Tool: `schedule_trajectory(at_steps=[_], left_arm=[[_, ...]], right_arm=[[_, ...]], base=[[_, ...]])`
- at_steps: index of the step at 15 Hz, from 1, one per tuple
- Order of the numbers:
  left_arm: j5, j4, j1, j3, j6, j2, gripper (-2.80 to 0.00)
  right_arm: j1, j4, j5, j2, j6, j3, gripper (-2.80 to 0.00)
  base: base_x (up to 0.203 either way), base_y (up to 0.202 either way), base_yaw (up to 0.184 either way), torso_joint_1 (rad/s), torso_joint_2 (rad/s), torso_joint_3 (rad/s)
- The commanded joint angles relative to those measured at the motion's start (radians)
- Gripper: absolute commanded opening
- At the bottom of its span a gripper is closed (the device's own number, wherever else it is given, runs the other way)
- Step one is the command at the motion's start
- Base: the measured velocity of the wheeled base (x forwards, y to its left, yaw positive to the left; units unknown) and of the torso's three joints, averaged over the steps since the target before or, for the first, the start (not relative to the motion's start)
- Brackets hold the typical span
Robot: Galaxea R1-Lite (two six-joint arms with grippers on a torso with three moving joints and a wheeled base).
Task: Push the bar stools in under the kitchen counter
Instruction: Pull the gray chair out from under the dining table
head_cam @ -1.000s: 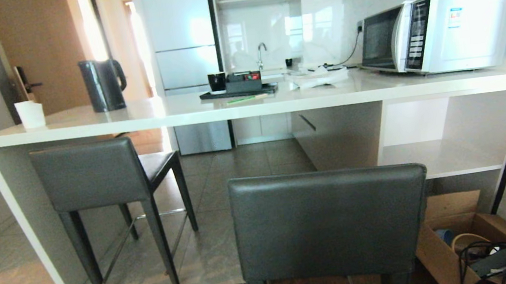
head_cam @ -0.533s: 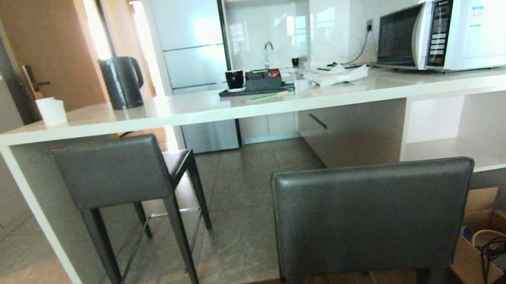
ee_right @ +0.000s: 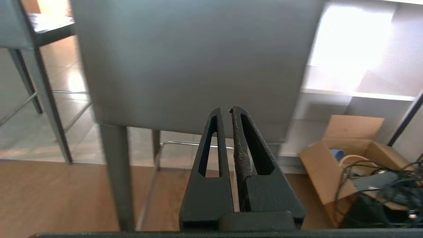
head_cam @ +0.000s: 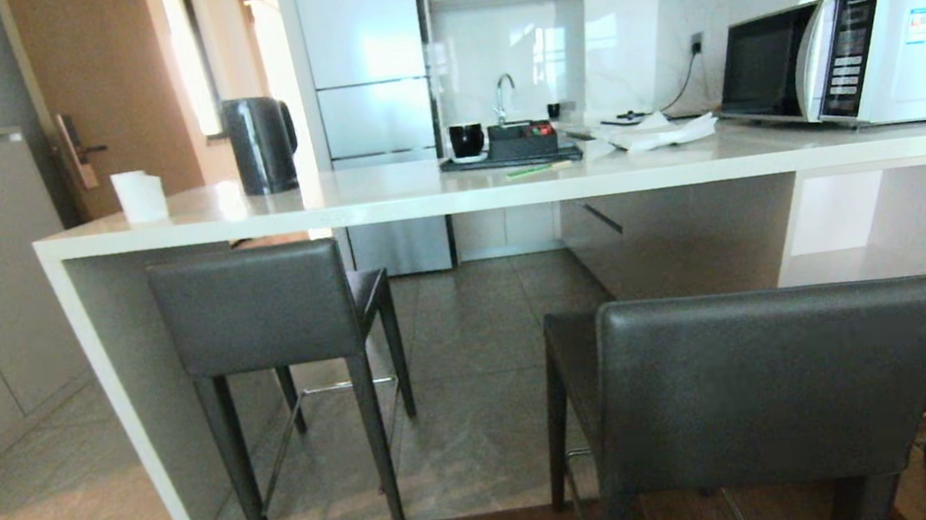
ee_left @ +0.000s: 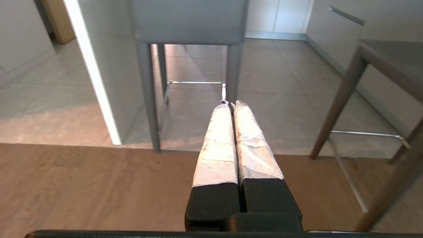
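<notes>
Facing the near bar stool's backrest (ee_right: 195,62), the right gripper (ee_right: 226,110) sits closed and empty, apart.

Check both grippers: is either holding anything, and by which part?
Nothing is held. The left gripper and right gripper are both shut on nothing, clear of the bar stools.

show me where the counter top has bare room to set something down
On the kitchen counter the widest bare stretch lies between the black kettle and the dark tray. A smaller patch sits between the white paper roll and the kettle. The front strip before the microwave is also bare. It is crowded from the tray to the white papers.
</notes>
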Motion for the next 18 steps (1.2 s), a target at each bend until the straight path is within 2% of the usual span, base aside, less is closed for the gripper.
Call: schedule_trajectory(at_steps=[1, 18], left_arm=[[0.0, 0.001, 0.0, 0.0, 0.001, 0.002, -2.8], [0.0, 0.0, 0.0, 0.0, 0.0, 0.002, -2.8]], right_arm=[[0.0, 0.0, 0.001, 0.001, -0.001, 0.0, -2.8], [0.0, 0.0, -0.001, 0.0, 0.008, 0.0, -2.8]], base=[[0.0, 0.2, -0.002, 0.002, 0.0, 0.0], [0.0, 0.196, -0.002, 0.003, 0.0, 0.002]])
